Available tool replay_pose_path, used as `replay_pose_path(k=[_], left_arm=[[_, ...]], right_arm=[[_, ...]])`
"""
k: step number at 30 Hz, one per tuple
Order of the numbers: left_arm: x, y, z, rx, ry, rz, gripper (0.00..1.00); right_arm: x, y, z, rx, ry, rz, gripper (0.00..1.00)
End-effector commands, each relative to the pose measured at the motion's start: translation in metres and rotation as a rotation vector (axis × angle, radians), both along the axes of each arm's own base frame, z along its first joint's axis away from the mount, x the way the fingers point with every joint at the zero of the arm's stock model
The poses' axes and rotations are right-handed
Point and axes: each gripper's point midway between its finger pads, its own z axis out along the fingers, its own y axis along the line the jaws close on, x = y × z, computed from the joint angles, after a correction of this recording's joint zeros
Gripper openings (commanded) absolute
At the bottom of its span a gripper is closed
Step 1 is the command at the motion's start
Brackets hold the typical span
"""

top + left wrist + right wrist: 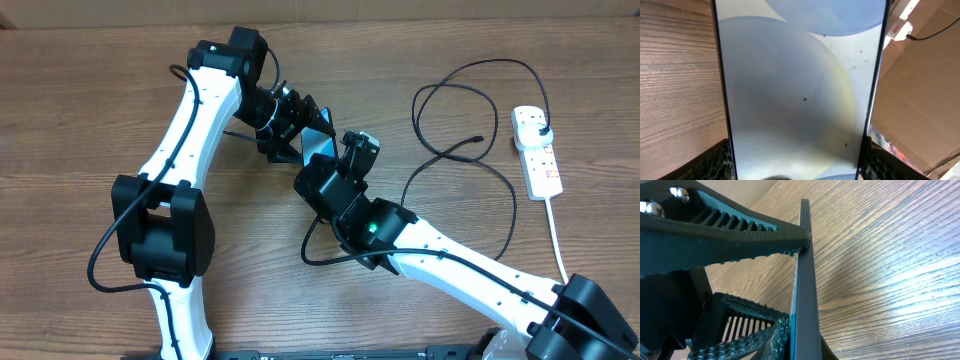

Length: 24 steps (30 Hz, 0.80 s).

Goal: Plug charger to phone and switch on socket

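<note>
The phone [318, 143] is held off the table at the centre, its light blue screen tilted. My left gripper [298, 128] is shut on its two long edges; in the left wrist view the phone's screen [795, 90] fills the frame between the left gripper's fingers [795, 155]. My right gripper [338, 163] is shut on the phone's faces; the right wrist view shows the phone edge-on [805, 280] between the right gripper's pads [802, 342]. The charger [470, 110] lies in black loops at the right, its plug in the socket [537, 160]. The socket also shows in the left wrist view [900, 25].
The socket's thick white cord [556, 235] runs toward the front right. A black arm cable [320, 255] loops under the right arm. Brown cardboard [925, 95] shows at the right of the left wrist view. Wooden table [80, 120] all round.
</note>
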Motion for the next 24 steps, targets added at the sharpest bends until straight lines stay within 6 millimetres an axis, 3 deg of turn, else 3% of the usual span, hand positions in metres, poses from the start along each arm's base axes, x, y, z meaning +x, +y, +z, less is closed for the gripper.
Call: replay_pose_path(k=[1,7,11,18,24], left_arm=[[0.008,0.007,0.002,0.02,-0.034,0.007,0.8],[0.019,0.049,0.012,0.047,-0.123,0.003,1.0],[0.011,0.088,0.031,0.156,-0.173,0.015,1.0],[-0.026,0.141,0.107,0.368,-0.398,0.066,0.99],[-0.088,0.178,0.175,0.575,-0.627,0.148,0.99]], right_arm=[[0.004,0.005,0.021,0.013,-0.049,0.03,0.07],[0.003,-0.024,0.041,-0.015,-0.058,0.0,0.04],[-0.003,-0.047,0.062,-0.005,-0.067,-0.027,0.04],[-0.022,-0.083,0.094,0.024,-0.077,-0.057,0.04],[-0.036,-0.087,0.103,0.166,-0.01,-0.05,0.04]])
